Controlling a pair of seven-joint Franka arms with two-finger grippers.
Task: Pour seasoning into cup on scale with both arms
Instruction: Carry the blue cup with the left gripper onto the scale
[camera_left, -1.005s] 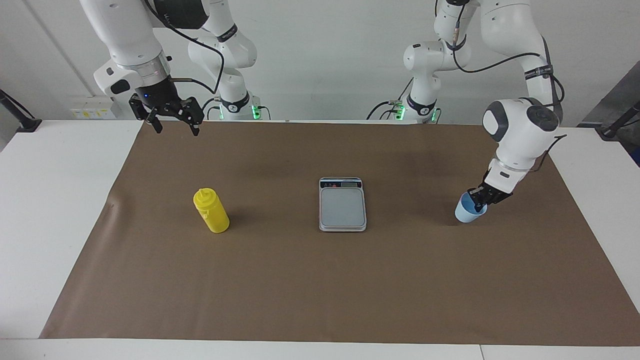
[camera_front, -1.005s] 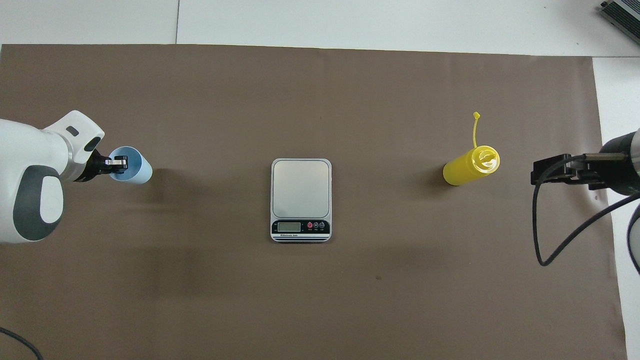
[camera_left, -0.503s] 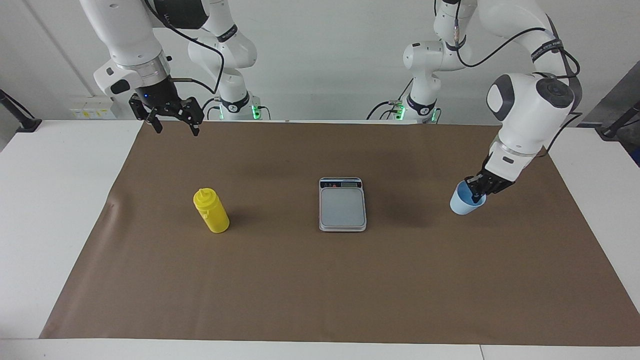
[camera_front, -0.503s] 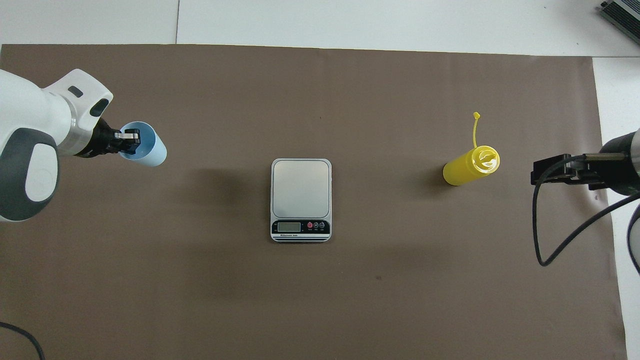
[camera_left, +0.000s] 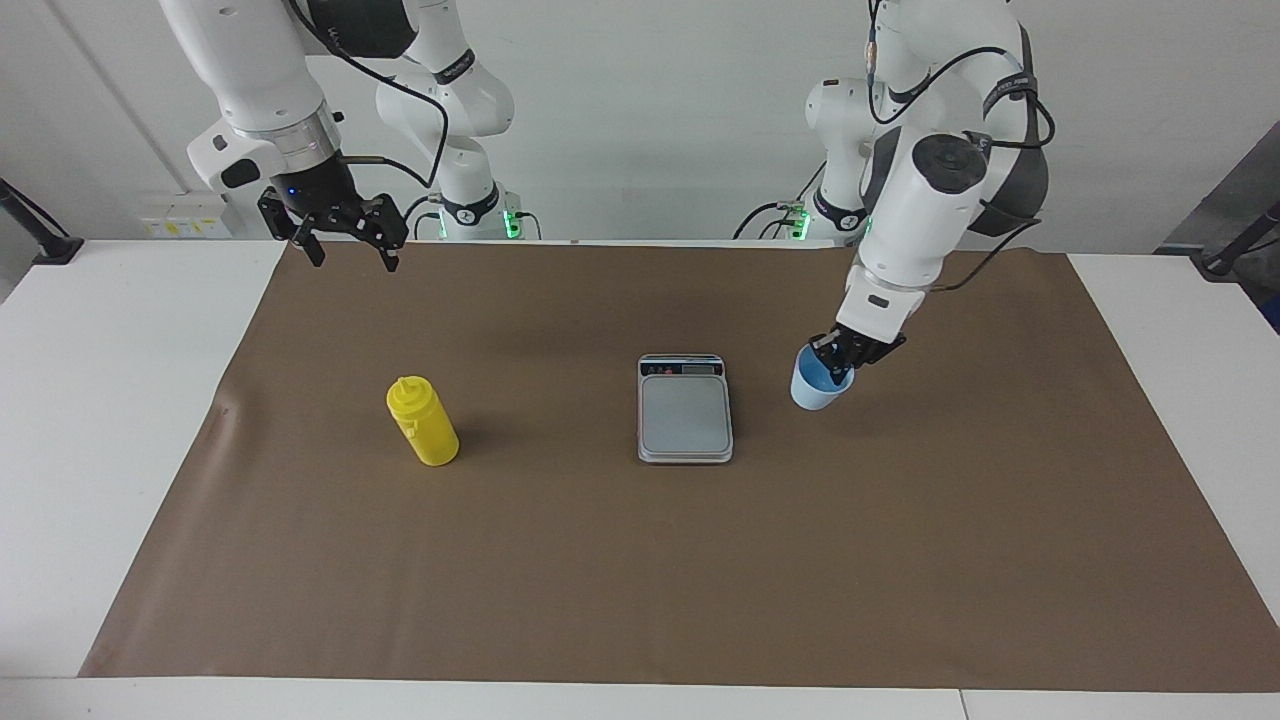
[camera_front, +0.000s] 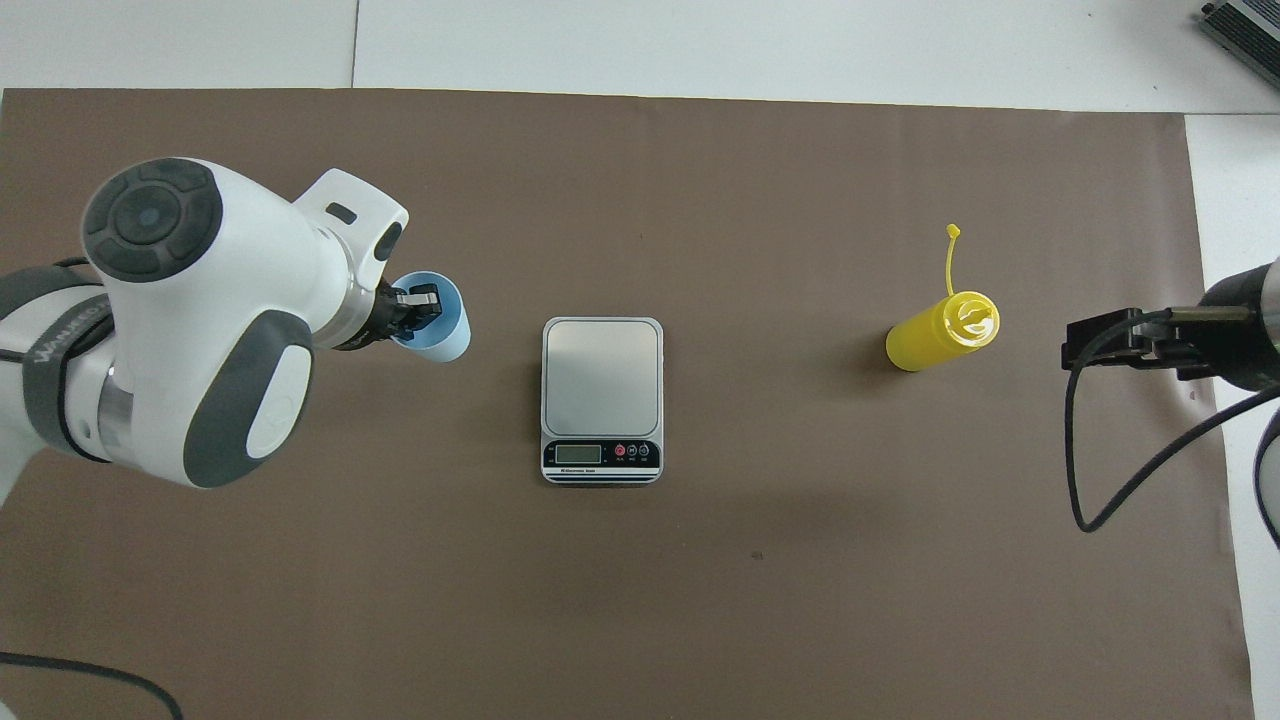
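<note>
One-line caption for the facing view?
Left end effector carries cup beside scale; right end effector waits open; bottle untouched.

a white tabletop (camera_left: 120, 400) carried a large brown mat (camera_left: 640, 560) that covered most of it, leaving white margins at both ends. above the mat's upper edge rose a plain white wall (camera_left: 640, 120). a white socket strip (camera_left: 185, 222) sat low on that wall, past one mat corner.
</note>
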